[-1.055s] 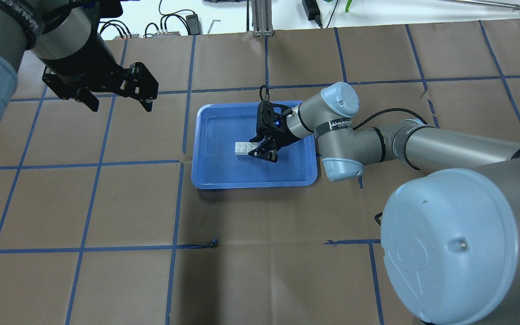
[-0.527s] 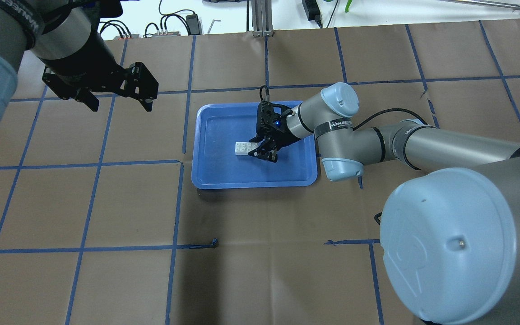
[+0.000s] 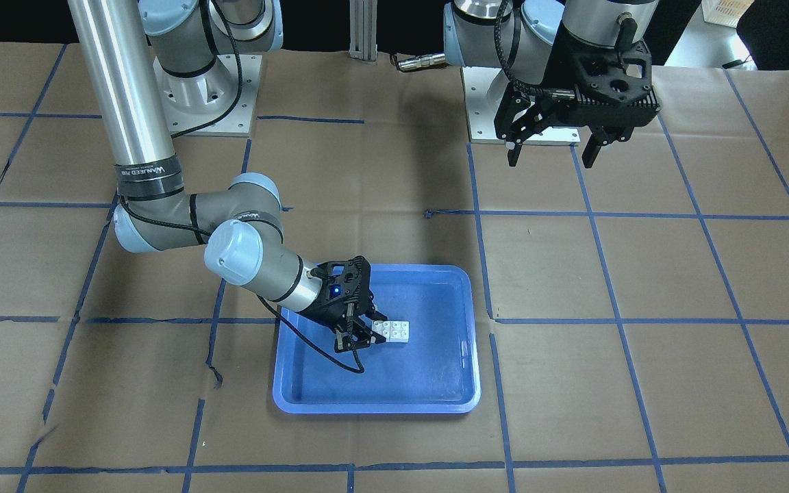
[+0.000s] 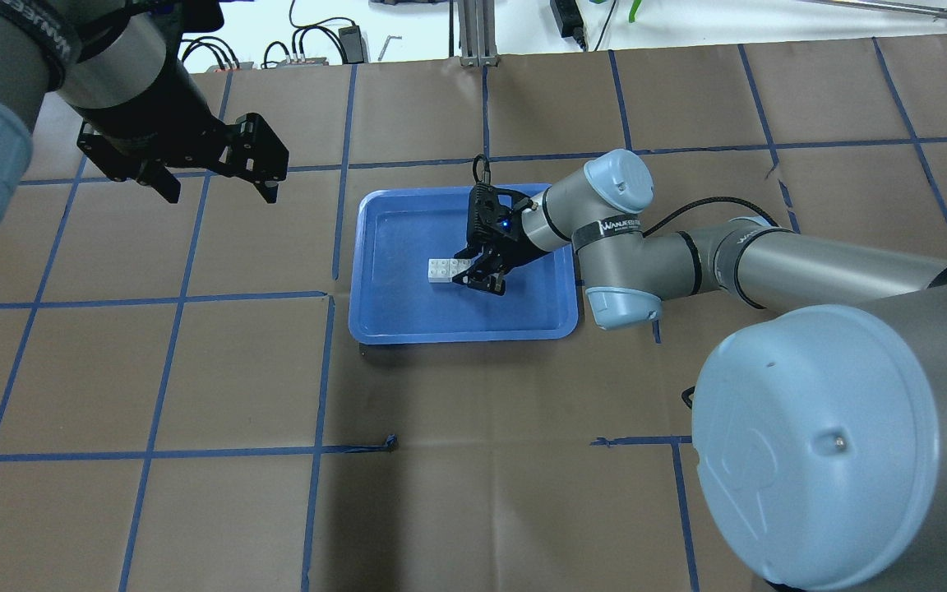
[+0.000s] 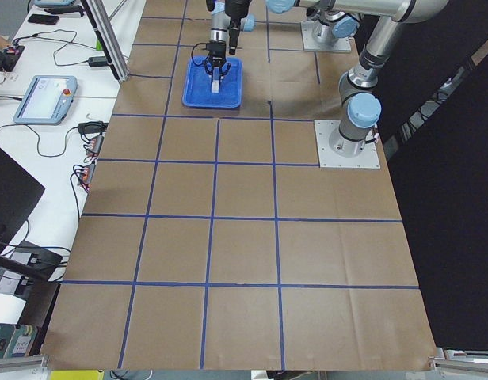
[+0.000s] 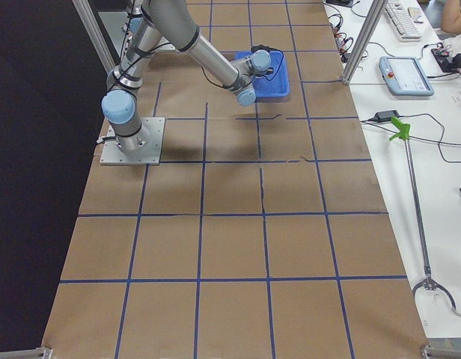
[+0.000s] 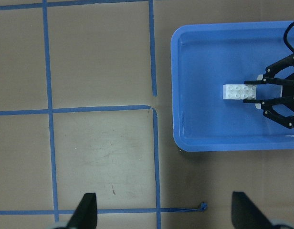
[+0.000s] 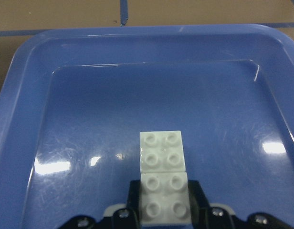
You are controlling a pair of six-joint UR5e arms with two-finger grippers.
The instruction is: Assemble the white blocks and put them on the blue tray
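Two white blocks (image 4: 445,270) lie end to end as one white bar on the floor of the blue tray (image 4: 457,335), near its middle. My right gripper (image 4: 478,279) is low inside the tray, shut on the end block. The right wrist view shows the near block between the fingers and the far block (image 8: 162,152) sticking out ahead. The blocks (image 3: 394,331) and my right gripper (image 3: 357,339) also show in the front view. My left gripper (image 4: 219,193) hangs open and empty, high above the table and well left of the tray.
The table is covered with brown paper marked by blue tape lines (image 4: 321,370). The tray rim (image 7: 175,86) rises around the blocks on all sides. Cables and a teach pendant (image 5: 44,96) lie beyond the table's far edge.
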